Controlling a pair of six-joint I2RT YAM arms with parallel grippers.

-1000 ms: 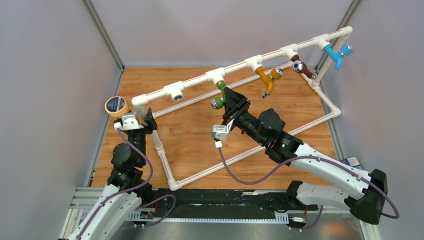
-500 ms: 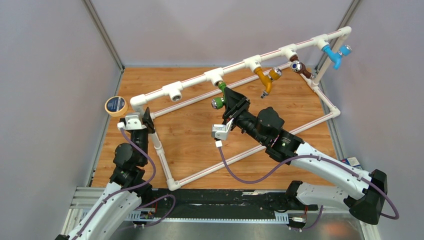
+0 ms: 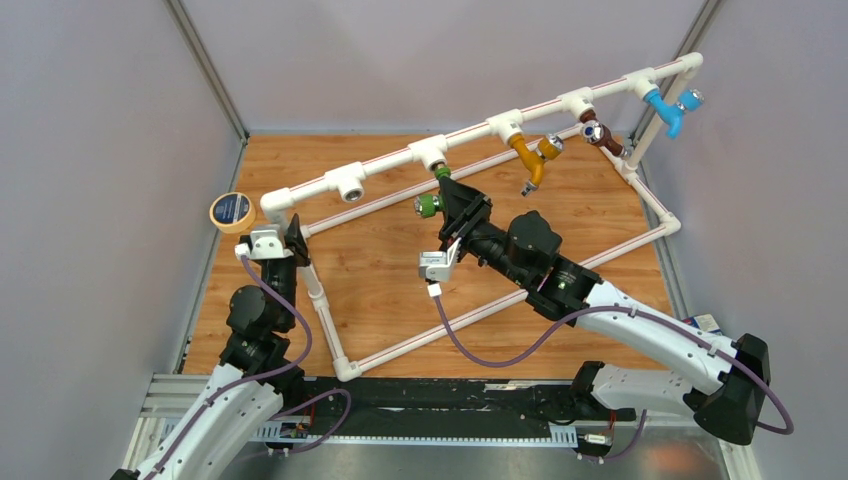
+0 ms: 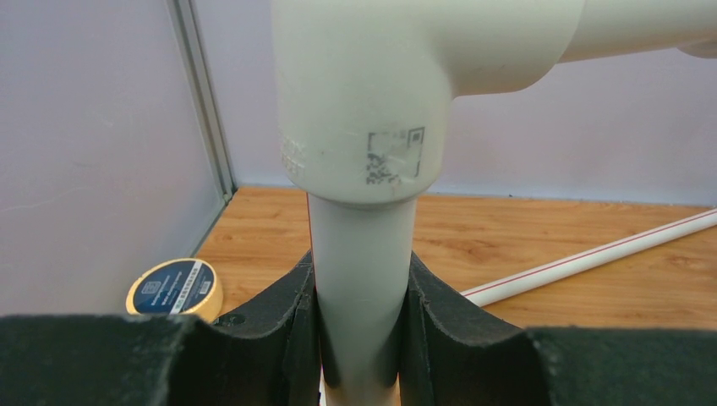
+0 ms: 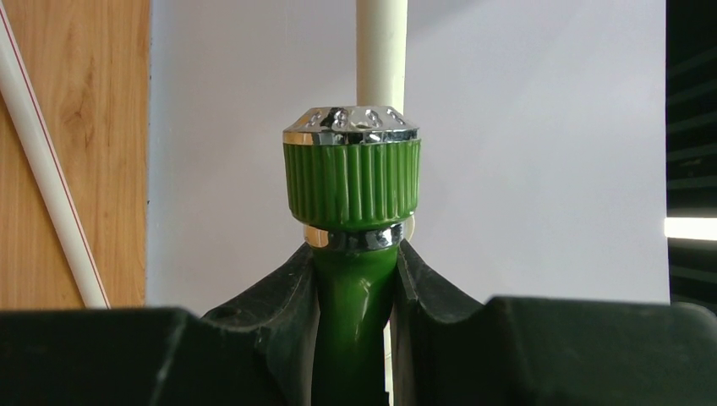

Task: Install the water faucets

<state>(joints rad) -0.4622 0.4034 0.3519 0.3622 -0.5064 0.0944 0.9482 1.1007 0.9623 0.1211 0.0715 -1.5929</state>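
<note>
The green water faucet (image 3: 430, 203) hangs from a white T fitting (image 3: 430, 153) on the pipe frame's top rail, its silvery knob pointing left. My right gripper (image 3: 450, 208) is shut on its green stem; in the right wrist view the ribbed cap (image 5: 353, 182) stands just above the gripper (image 5: 355, 292). My left gripper (image 3: 293, 237) is shut on the frame's upright white pipe (image 4: 362, 262), just under the elbow (image 4: 363, 85). Orange (image 3: 530, 158), brown (image 3: 603, 138) and blue (image 3: 668, 108) faucets hang further right on the rail.
A roll of tape (image 3: 231, 211) lies on the wooden board at the left, beside the left gripper. An open T fitting (image 3: 350, 183) sits on the rail between the two grippers. Grey walls close in on the board at left, back and right.
My left gripper has closed on the upright pipe and the frame's left corner has shifted slightly. The right gripper has turned a little with the green faucet, its knob swinging left.
</note>
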